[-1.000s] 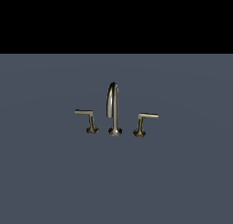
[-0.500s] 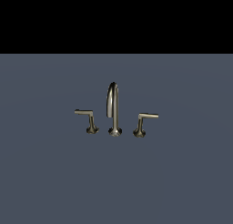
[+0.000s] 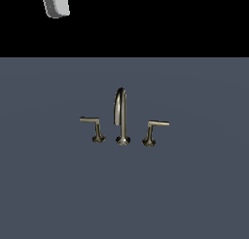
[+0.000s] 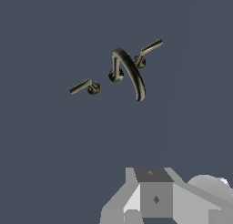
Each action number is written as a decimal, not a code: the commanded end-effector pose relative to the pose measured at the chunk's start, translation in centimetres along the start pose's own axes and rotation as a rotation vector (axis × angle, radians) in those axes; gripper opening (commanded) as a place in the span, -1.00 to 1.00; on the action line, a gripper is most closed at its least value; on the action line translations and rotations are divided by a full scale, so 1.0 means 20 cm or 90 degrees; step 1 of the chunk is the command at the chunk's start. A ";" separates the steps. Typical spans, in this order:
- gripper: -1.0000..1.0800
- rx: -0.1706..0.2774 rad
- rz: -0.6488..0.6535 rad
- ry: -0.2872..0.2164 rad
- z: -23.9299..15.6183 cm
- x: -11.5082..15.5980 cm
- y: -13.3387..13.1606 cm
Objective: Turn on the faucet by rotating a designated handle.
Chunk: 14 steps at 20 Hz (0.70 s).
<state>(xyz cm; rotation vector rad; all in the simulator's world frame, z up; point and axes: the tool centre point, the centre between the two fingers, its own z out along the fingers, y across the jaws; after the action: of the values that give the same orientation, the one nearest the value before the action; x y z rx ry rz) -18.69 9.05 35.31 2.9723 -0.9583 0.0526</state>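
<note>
- Hanging high above the scene, the claw shows in the exterior view only as a pale grey-white piece at the upper edge, against the black backdrop
- In the wrist view grey blocks of the claw fill the near edge; only a fingertip shows in the exterior view, so I cannot tell whether it is spread or pressed together
- The faucet stands well apart from the claw, far below it on the flat slate-blue floor, and nothing touches it
- Its tall arched spout stands upright in the middle, with a short lever on a flared post on either side
- The handle is the lever on the exterior view's left of the spout, the nearer of the two to the claw's side of that view; its thin bar juts away from the spout
- The other lever stands on the exterior view's right, its bar jutting the opposite way
- From the wrist view the spout curves toward the camera, with the handle and the other lever to either side, all far from the claw
</note>
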 end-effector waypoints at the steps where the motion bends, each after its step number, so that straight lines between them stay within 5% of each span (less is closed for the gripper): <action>1: -1.00 0.000 0.034 -0.002 0.07 0.01 -0.05; 14: -1.00 0.001 0.198 -0.010 0.39 0.10 -0.30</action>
<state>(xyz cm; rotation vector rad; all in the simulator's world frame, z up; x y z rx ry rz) -13.81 12.30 28.21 2.8176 -1.3703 0.0356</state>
